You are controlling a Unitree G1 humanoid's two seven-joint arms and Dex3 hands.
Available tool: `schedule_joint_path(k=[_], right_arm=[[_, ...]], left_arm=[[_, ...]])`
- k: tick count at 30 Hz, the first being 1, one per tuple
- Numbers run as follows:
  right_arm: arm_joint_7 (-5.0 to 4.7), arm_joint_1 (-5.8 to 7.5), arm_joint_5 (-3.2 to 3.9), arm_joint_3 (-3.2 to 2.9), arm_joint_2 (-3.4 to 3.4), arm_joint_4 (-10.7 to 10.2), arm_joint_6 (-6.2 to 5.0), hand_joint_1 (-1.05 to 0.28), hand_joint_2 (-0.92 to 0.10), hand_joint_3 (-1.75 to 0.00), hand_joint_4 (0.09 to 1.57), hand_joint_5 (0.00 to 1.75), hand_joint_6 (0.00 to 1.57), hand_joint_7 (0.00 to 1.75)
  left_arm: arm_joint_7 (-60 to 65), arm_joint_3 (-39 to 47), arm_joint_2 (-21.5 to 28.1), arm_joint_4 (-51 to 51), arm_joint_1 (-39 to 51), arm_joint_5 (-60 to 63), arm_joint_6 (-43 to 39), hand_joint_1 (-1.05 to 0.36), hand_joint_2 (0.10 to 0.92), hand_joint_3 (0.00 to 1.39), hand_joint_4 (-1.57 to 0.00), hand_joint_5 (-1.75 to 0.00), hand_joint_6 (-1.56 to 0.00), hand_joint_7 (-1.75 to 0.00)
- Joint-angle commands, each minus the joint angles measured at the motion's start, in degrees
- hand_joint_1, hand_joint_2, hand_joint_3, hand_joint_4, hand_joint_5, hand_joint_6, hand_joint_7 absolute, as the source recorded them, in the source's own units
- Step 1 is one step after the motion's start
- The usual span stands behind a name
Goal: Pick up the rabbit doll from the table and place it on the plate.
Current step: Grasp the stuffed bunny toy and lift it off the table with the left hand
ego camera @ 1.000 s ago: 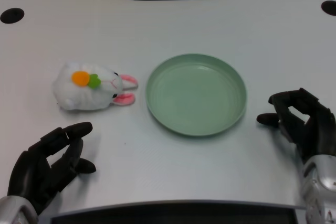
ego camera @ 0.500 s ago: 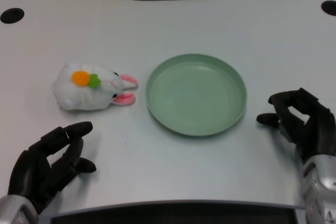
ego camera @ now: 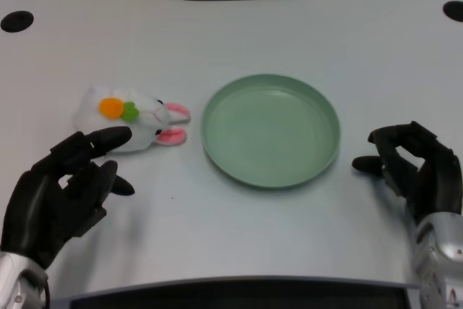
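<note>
Left hand (ego camera: 61, 197) is empty, fingers spread apart w/ fingertips (ego camera: 116, 135) aimed up-right at the rabbit doll (ego camera: 130, 122). Fingertips overlap the doll's near-left edge in head view; can't tell if that's contact or just the hand hovering in front. Nothing gripped either way. My read: this is the approach/pre-grasp phase, hand partly open so it can wrap the plush body from the near side.

Doll lies on its back on the white table (ego camera: 239, 27), just left of the green plate (ego camera: 322, 95), not touching it. Long axis runs roughly left-right: round white body to the left, head + pink ears to the right, ears pointing at the plate rim w/ a small gap. Orange and green patch faces up.

Plate is bare, sits center-right, so the transfer should be a short lift and a move to the robot's right. Layout prob. deliberate: doll on the working hand's side, plate within same arm's reach.

Grasp across the short axis, around the body, looks like the easier wrap imo.
</note>
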Motion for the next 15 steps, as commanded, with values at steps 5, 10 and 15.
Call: schedule_joint_path(k=[5, 10, 15], right_arm=[[-0.22, 0.19, 0.28, 0.27, 0.43, -0.2, 0.02, -0.76, -0.92, -0.16, 0.85, 0.90, 0.79, 1.23], [-0.41, 0.20, 0.15, 0.34, 0.51, 0.0, -0.16, -0.76, -0.92, -0.16, 0.84, 0.90, 0.80, 1.23], [-0.55, 0.33, 0.07, 0.49, 0.60, -0.4, 0.11, -0.76, -0.92, -0.16, 0.85, 0.90, 0.79, 1.23]], left_arm=[[1.5, -1.6, 7.4, -4.4, -3.6, 12.2, -6.5, -0.54, 0.921, 0.47, -0.33, -1.45, -0.47, -0.47], [1.6, -2.7, 12.8, -3.2, -7.7, 19.7, -9.0, -0.51, 0.921, 0.32, -0.32, -1.25, -0.44, -0.33], [3.2, -5.6, 20.8, 1.3, -14.7, 32.4, -14.0, -0.60, 0.921, 0.21, -0.28, -0.83, -0.46, -0.13]])
